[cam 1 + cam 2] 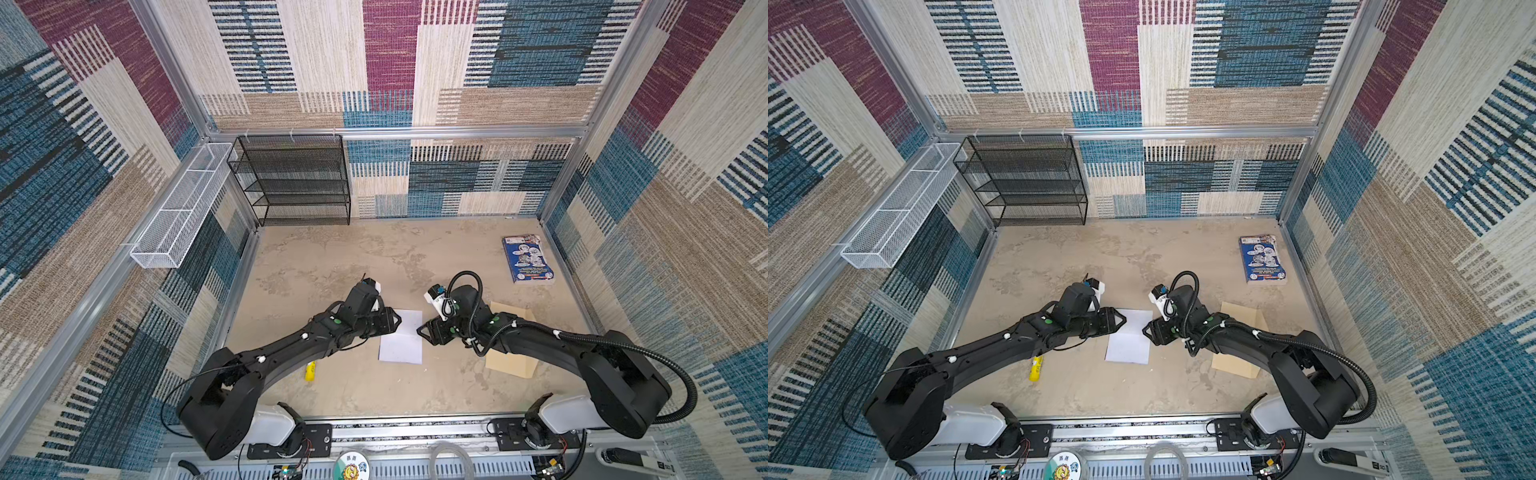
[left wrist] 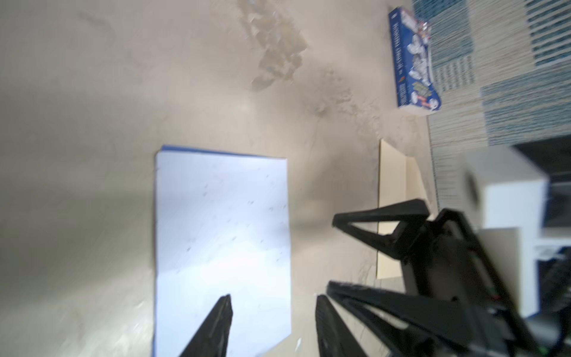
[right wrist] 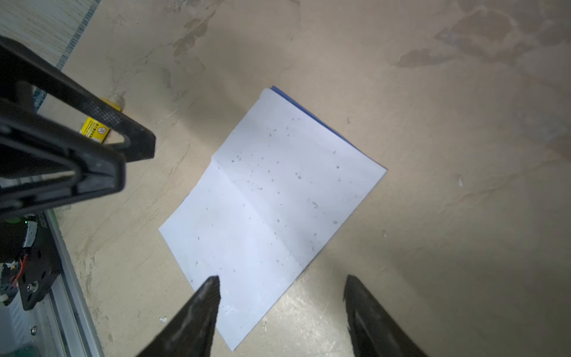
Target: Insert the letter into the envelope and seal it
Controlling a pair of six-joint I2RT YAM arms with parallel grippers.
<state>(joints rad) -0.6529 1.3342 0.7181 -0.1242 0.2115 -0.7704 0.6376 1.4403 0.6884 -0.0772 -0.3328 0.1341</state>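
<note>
The letter (image 1: 401, 340) (image 1: 1128, 338) lies flat on the table with its plain white back up. It is folded, a crease runs across it, and a blue edge shows along one side (image 3: 272, 201) (image 2: 222, 222). My left gripper (image 1: 397, 321) (image 2: 274, 298) stands open at the letter's left edge, holding nothing. Facing it at the letter's right edge, my right gripper (image 1: 419, 330) (image 3: 281, 278) is also open and empty. The tan envelope (image 1: 512, 362) (image 1: 1236, 365) lies to the right, largely covered by my right arm.
A glossy blue booklet (image 1: 528, 257) lies at the back right by the wall. A yellow tube (image 1: 310, 370) sits beside my left forearm. A black mesh shelf (image 1: 291, 183) stands at the back left, with a white wire basket (image 1: 183, 208) on the left wall.
</note>
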